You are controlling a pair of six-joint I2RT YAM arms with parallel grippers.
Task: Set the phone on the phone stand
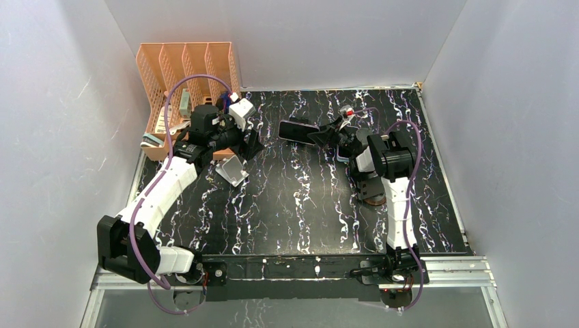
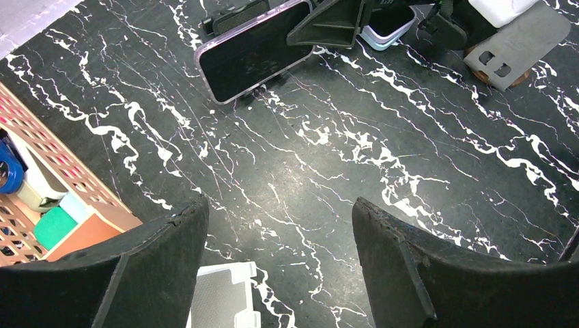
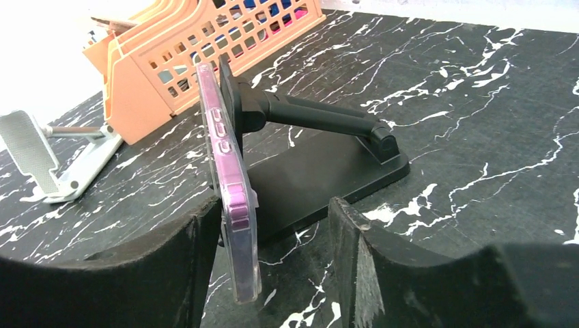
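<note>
The phone (image 1: 298,130), dark-screened in a clear purple case, leans flat against the head plate of the black phone stand (image 3: 321,157). In the right wrist view the phone (image 3: 229,184) is edge-on. My right gripper (image 3: 273,208) is open around its near end: the left finger is right beside the phone's face, and a wide gap separates the phone from the right finger. In the top view the right gripper (image 1: 326,134) is just right of the phone. My left gripper (image 2: 280,205) is open and empty above the table, left of the phone (image 2: 252,51).
An orange mesh organizer (image 1: 184,82) with small items stands at the back left. A silver phone stand (image 1: 232,169) sits below my left gripper (image 1: 251,145) and shows in the right wrist view (image 3: 41,154). A brown round object (image 1: 373,193) lies by the right arm.
</note>
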